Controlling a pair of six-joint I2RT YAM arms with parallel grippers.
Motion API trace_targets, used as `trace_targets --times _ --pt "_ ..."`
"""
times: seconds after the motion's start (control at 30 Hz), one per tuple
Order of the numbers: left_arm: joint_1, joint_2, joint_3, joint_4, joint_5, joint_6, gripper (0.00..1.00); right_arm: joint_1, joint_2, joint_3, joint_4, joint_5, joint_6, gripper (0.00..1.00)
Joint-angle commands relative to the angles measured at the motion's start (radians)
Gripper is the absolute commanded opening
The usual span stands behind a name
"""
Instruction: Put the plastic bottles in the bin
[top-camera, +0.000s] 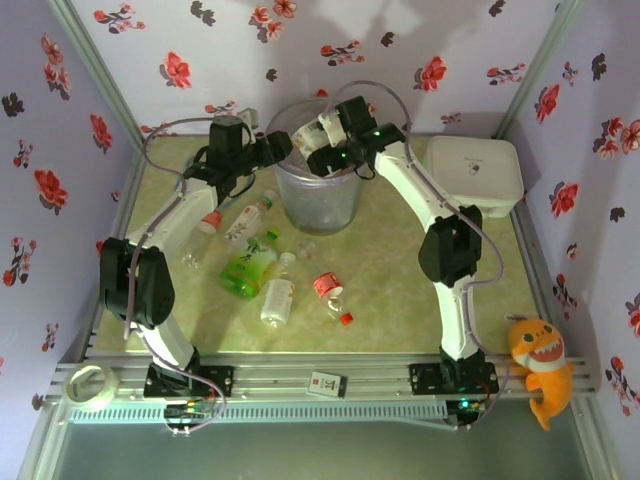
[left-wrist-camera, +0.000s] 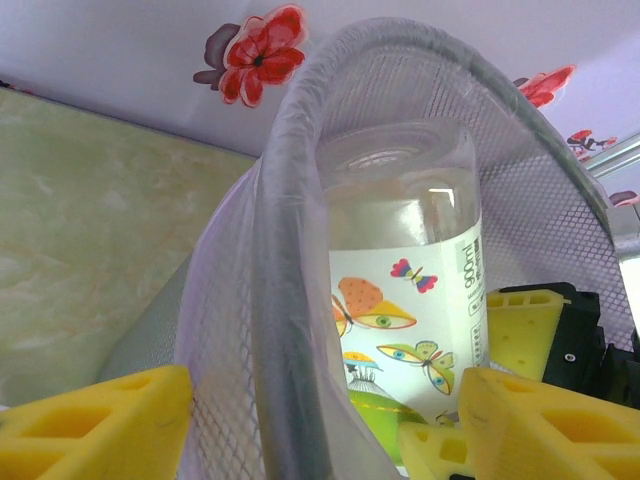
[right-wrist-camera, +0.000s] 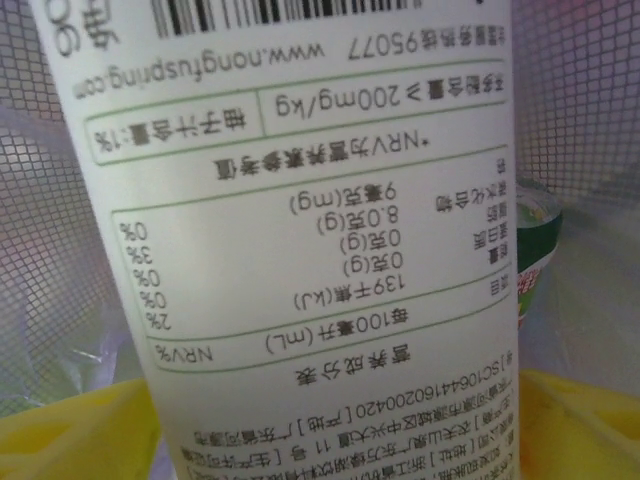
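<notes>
My right gripper (top-camera: 325, 130) hangs over the mouth of the translucent grey bin (top-camera: 318, 200), shut on a clear bottle (right-wrist-camera: 300, 200) with a white printed label. In the left wrist view that bottle (left-wrist-camera: 400, 250) is inside the rim, showing butterfly pictures. The left gripper (left-wrist-camera: 325, 430) is open, its yellow fingers (left-wrist-camera: 95, 420) straddling the bin's left rim (left-wrist-camera: 290, 250) without clamping it. Another bottle with green on it (right-wrist-camera: 535, 240) lies inside the bin. Several bottles lie on the table left of centre, among them a green-labelled one (top-camera: 250, 262), a white-labelled one (top-camera: 278, 295) and a red-labelled one (top-camera: 328, 287).
A white rounded box (top-camera: 478, 175) stands to the right of the bin. A red cap (top-camera: 346, 319) is on the red-labelled bottle. An orange plush toy (top-camera: 540, 365), a tape roll (top-camera: 88, 385) and a small card (top-camera: 326, 384) sit along the front rail.
</notes>
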Motion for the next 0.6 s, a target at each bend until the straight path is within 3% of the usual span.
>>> trace_targets --times 0.0,0.27,0.57 --pt "-0.011 0.043 0.000 -0.046 0.015 0.013 0.72 -0.008 0.007 0.048 -0.035 -0.019 0.012 0.96" --pt "-0.011 0.052 0.011 -0.052 0.015 0.012 0.72 -0.007 -0.078 0.110 -0.013 -0.059 0.043 0.99" --pt "-0.012 0.054 0.015 -0.054 0.015 0.013 0.72 0.009 -0.251 0.041 0.018 -0.006 0.086 0.99"
